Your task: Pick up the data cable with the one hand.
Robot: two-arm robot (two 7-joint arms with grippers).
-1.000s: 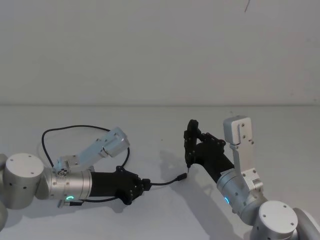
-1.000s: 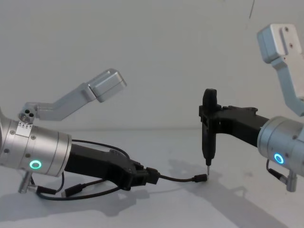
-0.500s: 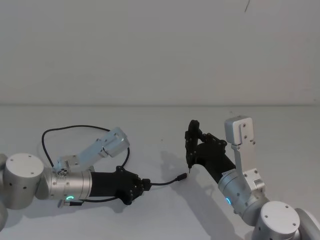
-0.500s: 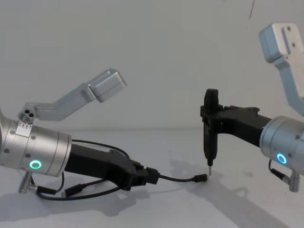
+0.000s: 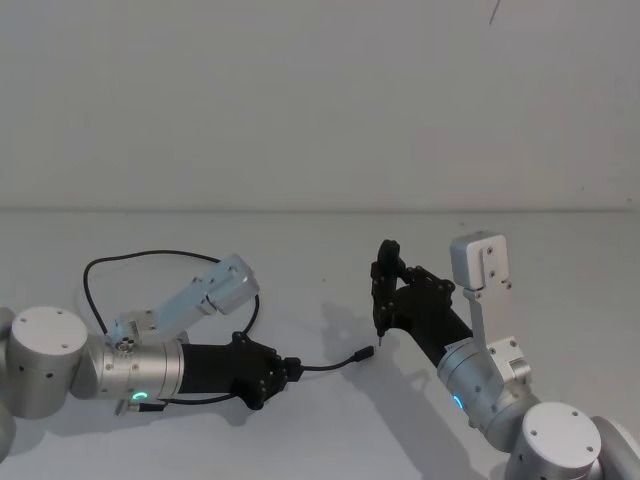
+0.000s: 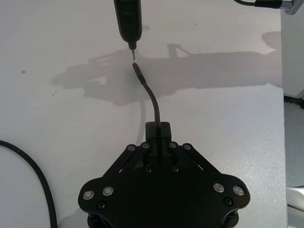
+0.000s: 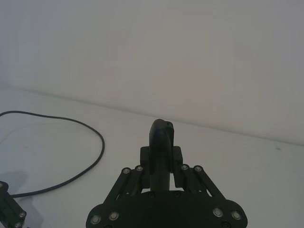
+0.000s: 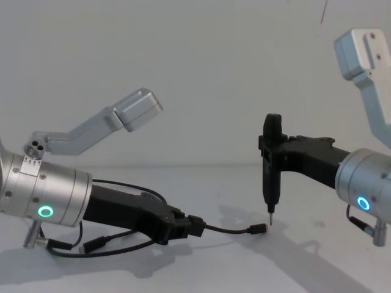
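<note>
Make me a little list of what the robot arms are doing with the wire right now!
left end effector: shut on the data cable, near one plug
cable's free plug: sticks out just above the table
rest of cable: loops behind the left arm
right end effector: holds a pen-shaped tool upright, its tip near the plug

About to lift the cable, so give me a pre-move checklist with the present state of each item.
1. Left gripper shut on the data cable behind its plug: ok.
2. Plug end pokes free ahead of the fingers: ok.
3. Right gripper shut on the pen-shaped tool, upright: ok.
4. Tool tip apart from the cable plug: ok, narrowly.
5. Cable's loop lies slack on the table: ok.
6. Far plug free of the left arm: cannot tell.
</note>
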